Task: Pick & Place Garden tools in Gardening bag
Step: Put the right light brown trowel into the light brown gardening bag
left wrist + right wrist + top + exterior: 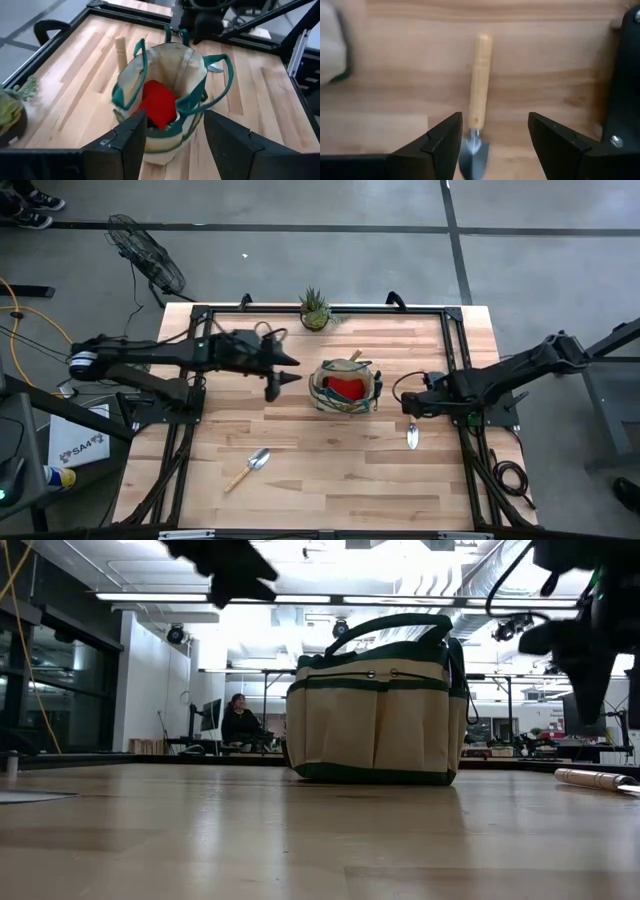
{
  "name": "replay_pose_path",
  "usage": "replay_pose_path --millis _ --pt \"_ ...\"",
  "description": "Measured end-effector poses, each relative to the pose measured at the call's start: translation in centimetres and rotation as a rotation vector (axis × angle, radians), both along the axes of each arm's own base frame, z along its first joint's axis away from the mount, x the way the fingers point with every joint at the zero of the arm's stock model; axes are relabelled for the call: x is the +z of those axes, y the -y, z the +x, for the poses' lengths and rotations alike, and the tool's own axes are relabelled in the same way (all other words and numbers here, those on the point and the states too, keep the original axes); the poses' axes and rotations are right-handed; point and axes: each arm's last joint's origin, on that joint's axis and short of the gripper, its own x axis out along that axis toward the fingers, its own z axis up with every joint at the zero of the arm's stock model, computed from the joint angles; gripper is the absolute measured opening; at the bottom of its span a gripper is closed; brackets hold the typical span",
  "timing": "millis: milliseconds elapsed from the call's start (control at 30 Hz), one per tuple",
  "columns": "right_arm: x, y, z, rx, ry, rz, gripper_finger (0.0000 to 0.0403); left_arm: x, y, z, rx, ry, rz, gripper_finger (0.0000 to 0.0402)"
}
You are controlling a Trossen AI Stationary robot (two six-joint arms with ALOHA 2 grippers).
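Observation:
The tan gardening bag [345, 387] with green trim stands upright at mid-table. A red glove [157, 102] lies inside it, and a wooden tool handle [120, 47] lies on the table just behind it. My left gripper [175, 137] is open and empty, raised just left of the bag [285, 375]. My right gripper [495, 145] is open above a wooden-handled trowel [480, 85] that lies flat on the table right of the bag [412, 437]. Its fingers stand on either side of the blade end without touching it. A second trowel [248, 468] lies flat toward the near left.
A spiky potted plant [314, 310] stands at the far edge behind the bag. A black frame [455, 360] runs around the tabletop. Bare wood lies along the near side of the table [340, 490]. A person sits in the room far beyond the table [240, 722].

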Motion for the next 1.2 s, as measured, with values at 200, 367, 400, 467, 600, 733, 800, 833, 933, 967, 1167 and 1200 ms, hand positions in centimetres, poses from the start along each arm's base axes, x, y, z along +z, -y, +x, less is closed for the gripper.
replay_pose_path --millis 200,367,400,467,600,733,800,833,933,967,1167,1200 --pt "-1.5 0.7 0.6 -0.037 -0.055 -0.019 0.022 -0.9 -0.4 -2.9 -0.009 0.059 -0.041 0.0191" --pt "-3.0 1.1 1.6 -0.043 -0.046 -0.018 0.022 -1.3 -0.4 -3.9 -0.022 0.067 -0.05 0.0191" --pt "-3.2 1.2 1.8 -0.04 -0.039 -0.016 0.022 -1.3 -0.3 -4.0 -0.031 0.068 -0.054 0.0191" --pt "-3.7 1.4 2.2 -0.047 -0.043 -0.017 0.022 -1.4 -0.3 -4.1 -0.042 0.065 -0.058 0.0191" --pt "-4.4 2.0 2.4 -0.081 -0.097 -0.033 0.022 -1.6 -0.2 -4.1 -0.067 0.056 -0.064 0.0191" --pt "-5.1 2.5 2.6 -0.074 -0.143 -0.039 0.022 -1.7 -0.2 -4.1 -0.077 0.042 -0.049 0.0191" --pt "-5.5 2.7 2.8 -0.067 -0.164 -0.04 0.022 -1.8 -0.2 -4.2 -0.077 0.032 -0.049 0.0191" --pt "-5.7 2.7 2.9 -0.068 -0.171 -0.039 0.022 -1.8 -0.2 -4.2 -0.078 0.03 -0.048 0.0191" --pt "-6.3 2.8 3.3 -0.071 -0.182 -0.029 0.022 -1.8 -0.2 -4.2 -0.08 0.03 -0.046 0.0191" --pt "-6.4 2.7 3.4 -0.07 -0.181 -0.021 0.022 -1.8 -0.2 -4.2 -0.081 0.03 -0.046 0.0191" --pt "-6.8 2.6 3.7 -0.068 -0.19 -0.005 0.0194 -1.8 -0.1 -4.2 -0.101 0.03 -0.04 0.0191" --pt "-6.8 2.6 3.8 -0.068 -0.188 -0.005 0.0186 -1.8 -0.1 -4.2 -0.103 0.03 -0.036 0.0191"
